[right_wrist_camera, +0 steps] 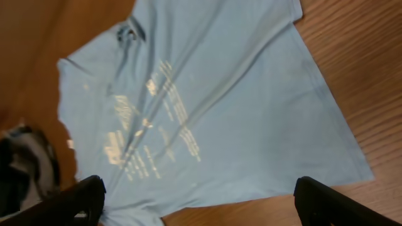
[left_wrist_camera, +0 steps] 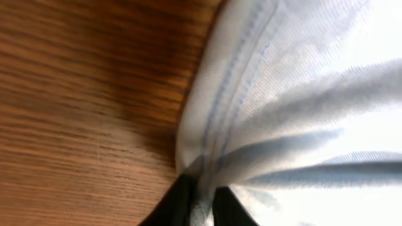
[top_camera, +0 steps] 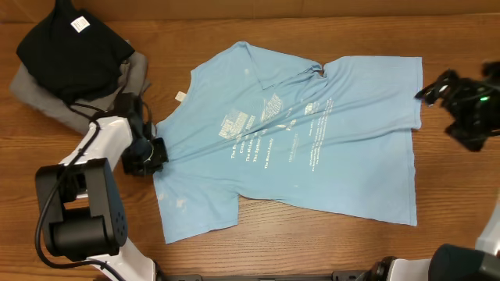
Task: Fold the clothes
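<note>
Sky-blue T-shirt (top_camera: 328, 164) lies spread, rumpled, on the wooden table (top_camera: 312, 242). Your left gripper (top_camera: 154, 154) is clamped on its edge; your right gripper (top_camera: 437, 87) hovers spread wide by the opposite edge. Flattening looks in hand; next, draw it taut gently.

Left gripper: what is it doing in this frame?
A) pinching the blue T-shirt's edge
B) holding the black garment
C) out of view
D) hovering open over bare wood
A: in the left wrist view the left gripper is closed on bunched fabric of the T-shirt, right at its hem.
</note>
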